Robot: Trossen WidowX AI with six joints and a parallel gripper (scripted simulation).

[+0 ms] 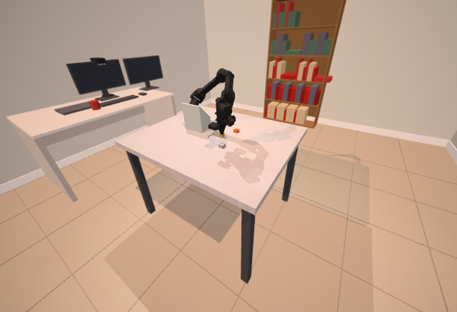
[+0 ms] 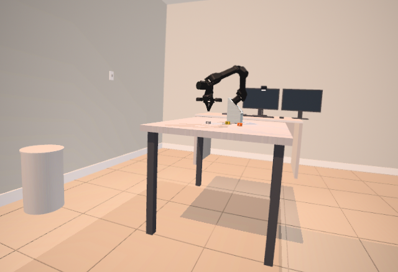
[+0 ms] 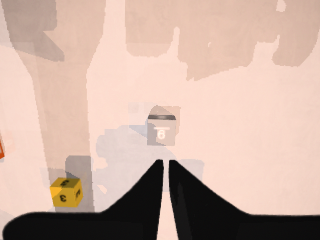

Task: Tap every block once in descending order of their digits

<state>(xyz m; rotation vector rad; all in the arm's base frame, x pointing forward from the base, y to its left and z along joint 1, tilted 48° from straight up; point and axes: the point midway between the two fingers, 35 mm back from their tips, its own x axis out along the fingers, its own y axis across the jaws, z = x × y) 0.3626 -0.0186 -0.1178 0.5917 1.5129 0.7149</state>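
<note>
My gripper is shut with its tips together and nothing between them. It hangs above the table, over the grey block, without touching it. In the wrist view the grey block's white digit looks like a 6 with a bar above it, which would be an upside-down 9. The yellow block shows a 3 and sits at the wrist view's lower left. The orange block is cut off at the left edge there; its digit is hidden.
The blocks stand apart on the pale table. A light grey angled stand is at the arm's base. A desk with two monitors and a bookshelf stand away from the table.
</note>
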